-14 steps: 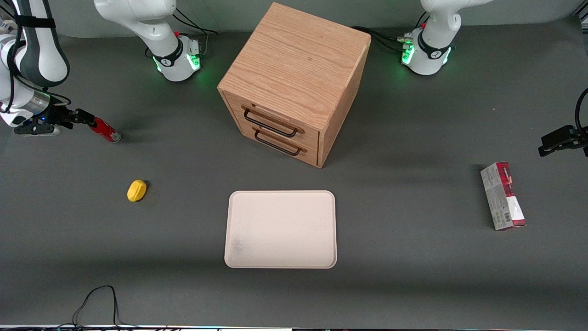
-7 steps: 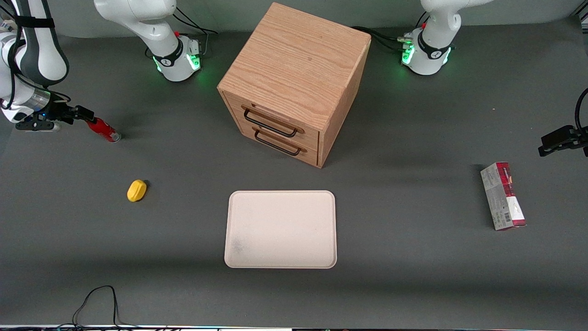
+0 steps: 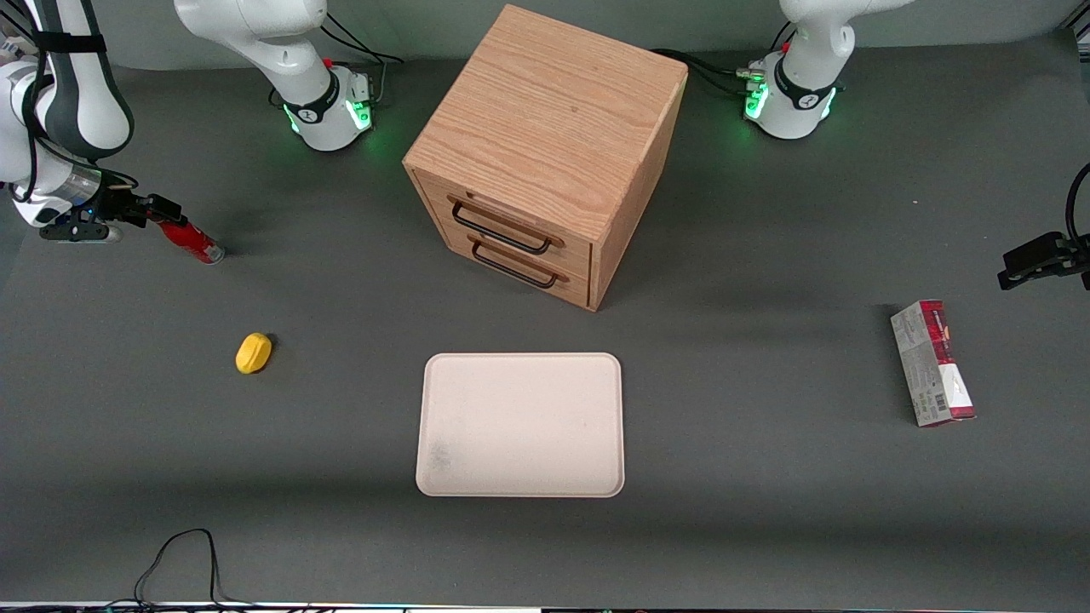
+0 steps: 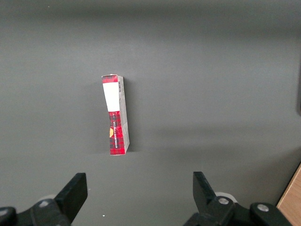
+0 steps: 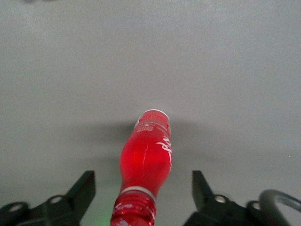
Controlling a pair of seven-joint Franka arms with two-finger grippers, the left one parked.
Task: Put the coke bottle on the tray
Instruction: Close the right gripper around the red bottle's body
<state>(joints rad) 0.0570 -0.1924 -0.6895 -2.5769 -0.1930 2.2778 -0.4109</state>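
Note:
The coke bottle (image 3: 194, 242) is small, slim and red. It lies on the grey table toward the working arm's end, its silvery base pointing toward the tray. My right gripper (image 3: 160, 209) hangs at its cap end. In the right wrist view the gripper (image 5: 142, 176) is open, and the bottle (image 5: 146, 157) lies between the spread fingers (image 5: 84, 187) without touching either. The cream tray (image 3: 520, 424) lies flat near the table's middle, nearer the front camera than the cabinet and well apart from the bottle.
A wooden drawer cabinet (image 3: 545, 149) with two black-handled drawers stands above the tray in the front view. A yellow rounded lump (image 3: 253, 352) lies between bottle and tray. A red-and-white carton (image 3: 932, 363) lies toward the parked arm's end, also in the left wrist view (image 4: 115, 115).
My right gripper has shifted slightly away from the front camera at the bottle's cap end, so more of the bottle's neck shows. The bottle has not moved.

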